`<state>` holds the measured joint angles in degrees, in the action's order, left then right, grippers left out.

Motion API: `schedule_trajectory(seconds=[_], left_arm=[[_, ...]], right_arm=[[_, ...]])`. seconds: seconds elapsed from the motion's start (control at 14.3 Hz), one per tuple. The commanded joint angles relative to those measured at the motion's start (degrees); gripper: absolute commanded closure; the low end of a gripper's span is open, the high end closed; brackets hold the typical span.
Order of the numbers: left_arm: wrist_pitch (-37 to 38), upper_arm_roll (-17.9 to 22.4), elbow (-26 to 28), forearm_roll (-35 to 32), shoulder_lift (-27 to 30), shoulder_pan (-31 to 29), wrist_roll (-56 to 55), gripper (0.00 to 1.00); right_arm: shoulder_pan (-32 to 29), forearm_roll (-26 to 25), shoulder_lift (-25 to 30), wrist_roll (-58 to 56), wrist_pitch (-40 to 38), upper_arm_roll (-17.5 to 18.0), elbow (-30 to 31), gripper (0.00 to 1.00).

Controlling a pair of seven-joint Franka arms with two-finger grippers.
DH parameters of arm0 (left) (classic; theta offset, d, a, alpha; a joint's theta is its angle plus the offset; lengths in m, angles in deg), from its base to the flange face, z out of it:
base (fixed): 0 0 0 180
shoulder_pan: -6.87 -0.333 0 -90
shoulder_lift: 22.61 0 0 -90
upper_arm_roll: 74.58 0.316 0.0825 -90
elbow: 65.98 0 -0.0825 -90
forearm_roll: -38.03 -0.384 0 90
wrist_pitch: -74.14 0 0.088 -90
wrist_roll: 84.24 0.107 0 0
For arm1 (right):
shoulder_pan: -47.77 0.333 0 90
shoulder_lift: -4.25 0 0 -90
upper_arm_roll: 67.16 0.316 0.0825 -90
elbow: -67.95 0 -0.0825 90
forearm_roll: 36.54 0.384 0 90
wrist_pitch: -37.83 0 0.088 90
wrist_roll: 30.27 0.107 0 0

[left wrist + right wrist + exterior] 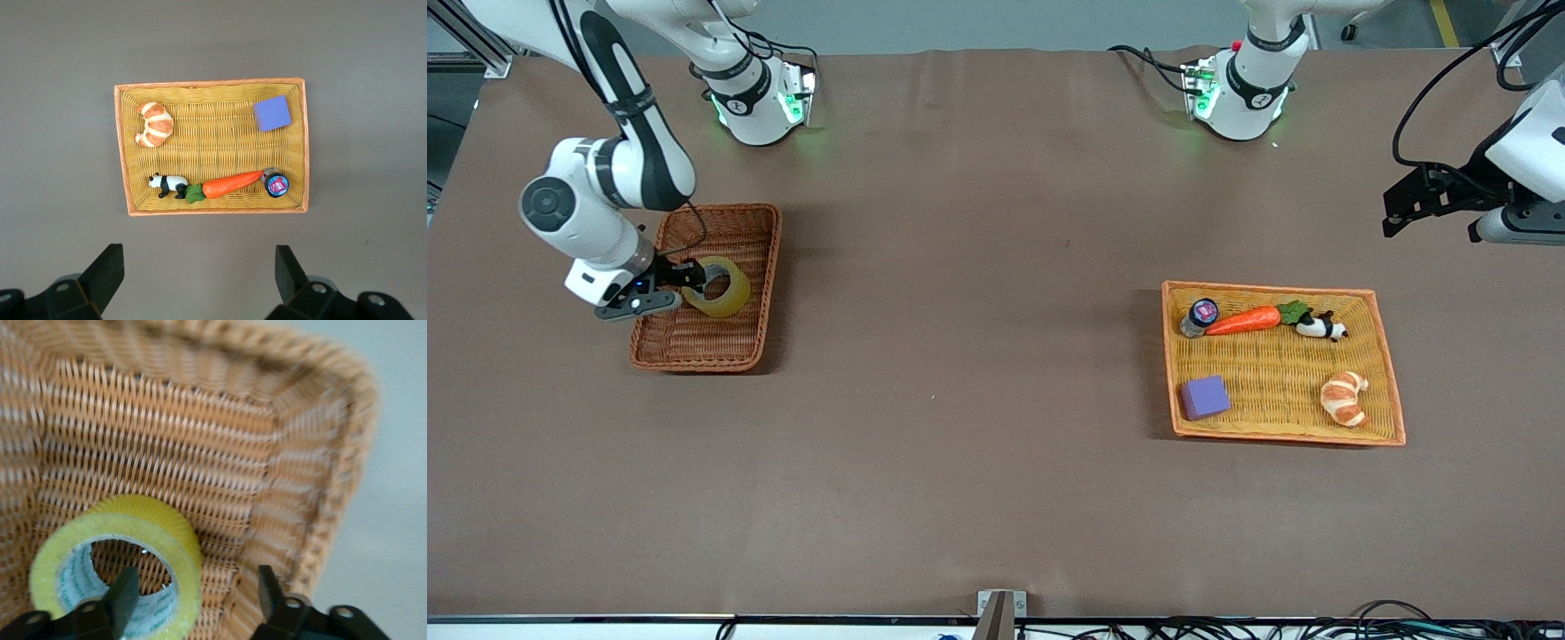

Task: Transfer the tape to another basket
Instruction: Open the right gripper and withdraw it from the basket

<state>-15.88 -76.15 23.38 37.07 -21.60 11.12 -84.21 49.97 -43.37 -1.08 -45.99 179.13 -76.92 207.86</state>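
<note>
Right tool (691, 283) low inside the basket (769, 267), at about nine o'clock on the counter (978, 427) in the front view. Fingers apart, not clamped: one inside the hole of the tape (729, 293), the other outside the roll, with the roll's wall between them and a gap showing on the outer side. Seen the same way in the right wrist view, with the right tool (197, 583) straddling the tape (167, 520) close to a corner of the basket (300, 453).

Tape in the basket, tilted, in the half nearer the robots' bases.

Left tool (1400, 209) waiting in the air at about two o'clock, over bare counter at the left arm's end, fingers wide apart and holding nothing. Looks down on the yellow tray (213, 83) in the left wrist view, left tool (200, 267) open there too.

Yellow tray (1272, 289) at about four o'clock on the counter, well apart from the basket. Holds a carrot (1243, 320) along its twelve o'clock edge, a small jar (1199, 316) at the carrot's tip, a toy panda (1320, 327) at its leaves, a purple cube (1205, 396) at seven o'clock and a croissant (1344, 397) at five o'clock.
</note>
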Motion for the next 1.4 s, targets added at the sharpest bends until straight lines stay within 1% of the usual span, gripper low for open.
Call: schedule_trajectory(seconds=[0.0,0.14,0.35,0.42,0.49,0.63,0.77,0.84,0.91,0.98,1.19,1.33], left_arm=[[-0.9,0.1,0.4,1.4,0.6,-0.3,1.0,0.0],[-1.0,0.0,0.3,1.3,0.6,-0.2,1.0,0.0],[-1.3,0.0,0.3,1.4,0.5,-0.1,1.0,0.0],[-1.2,-0.1,0.4,1.4,0.6,-0.1,0.9,0.0],[-1.1,-0.1,0.4,1.4,0.7,-0.1,0.9,0.0],[-1.3,-0.3,0.3,1.0,0.7,0.0,0.9,0.0],[-1.7,-0.3,0.3,0.8,0.5,0.2,0.6,0.0],[-1.8,-0.4,0.3,0.6,0.6,0.3,0.3,0.0],[-1.8,-0.4,0.4,0.6,0.7,0.3,0.2,0.0],[-1.7,-0.4,0.6,0.5,0.7,0.3,0.3,0.0],[-1.1,-0.4,0.7,0.5,0.8,0.2,0.2,0.0],[-0.3,-0.4,0.5,0.6,0.9,0.0,0.8,0.0]], right_arm=[[-0.6,0.9,3.5,2.1,-14.6,0.4,-11.1,0.0],[-1.9,3.4,4.4,2.7,-21.0,0.8,-18.6,0.0],[-2.2,3.8,4.5,9.9,-31.3,1.1,-30.3,0.0],[-2.4,3.8,4.5,11.7,-34.8,1.8,-33.8,0.0],[-2.6,3.9,4.8,12.7,-37.2,1.9,-36.4,0.0],[-2.6,6.4,6.2,14.2,-42.0,1.9,-41.5,0.0],[-2.4,6.8,5.8,19.5,-50.7,2.5,-50.7,0.0],[-2.4,6.8,5.4,21.2,-53.6,3.2,-55.2,0.0],[-2.5,6.9,5.2,21.8,-54.4,3.4,-57.2,0.0],[-2.4,6.8,5.4,22.6,-54.6,3.5,-57.4,0.0],[-2.4,8.2,5.4,23.1,-57.2,3.3,-56.4,0.0],[-2.1,8.1,5.5,23.1,-56.9,3.4,-56.1,0.0]])
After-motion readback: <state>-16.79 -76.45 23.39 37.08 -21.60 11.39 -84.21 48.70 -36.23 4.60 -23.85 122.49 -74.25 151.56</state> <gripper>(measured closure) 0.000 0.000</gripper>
